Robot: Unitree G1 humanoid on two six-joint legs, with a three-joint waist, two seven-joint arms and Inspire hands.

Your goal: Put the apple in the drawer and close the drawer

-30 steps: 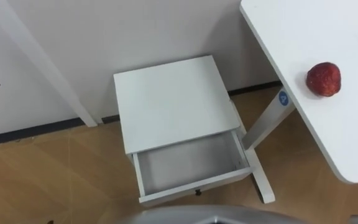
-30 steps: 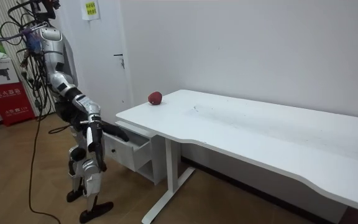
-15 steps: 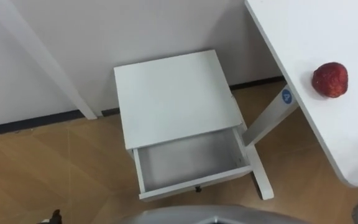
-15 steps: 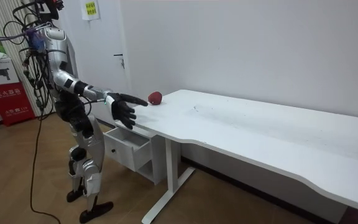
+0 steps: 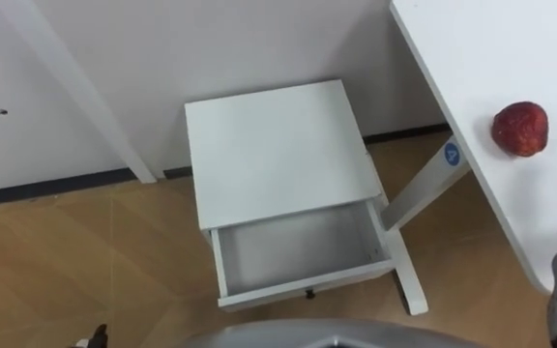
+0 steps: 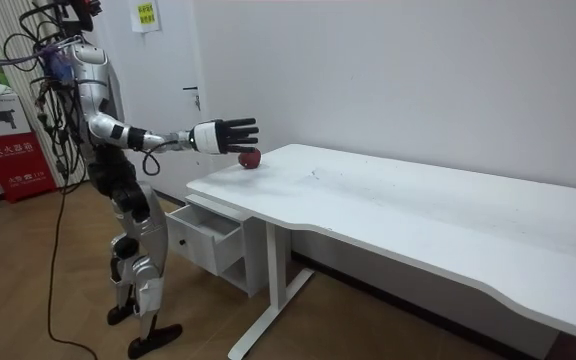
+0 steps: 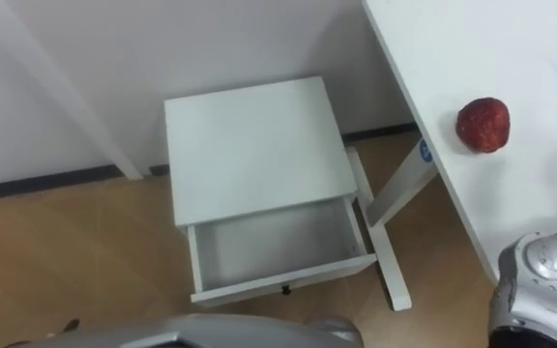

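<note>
A red apple (image 5: 520, 129) lies near the left end of the white table (image 5: 453, 48). In the room view my right hand (image 6: 223, 135) is held up open with spread fingers, just above and to the left of the apple (image 6: 251, 158), not touching it. My right forearm (image 7: 540, 280) enters at the lower right of the eye views. Below and left of the table stands a small white cabinet (image 5: 278, 150) with its drawer (image 5: 298, 253) pulled out and empty. A small dark part of my left hand (image 5: 95, 336) peeks in at the bottom left edge.
I stand on the wooden floor facing the cabinet and the wall, with the table on my right. The table's white leg (image 5: 419, 188) stands close beside the drawer. A white door frame is set in the wall. A red box (image 6: 13, 150) stands behind me.
My right arm has swung up from my side to table height and reached out, so the open hand now hovers by the apple. The camera has shifted slightly.
</note>
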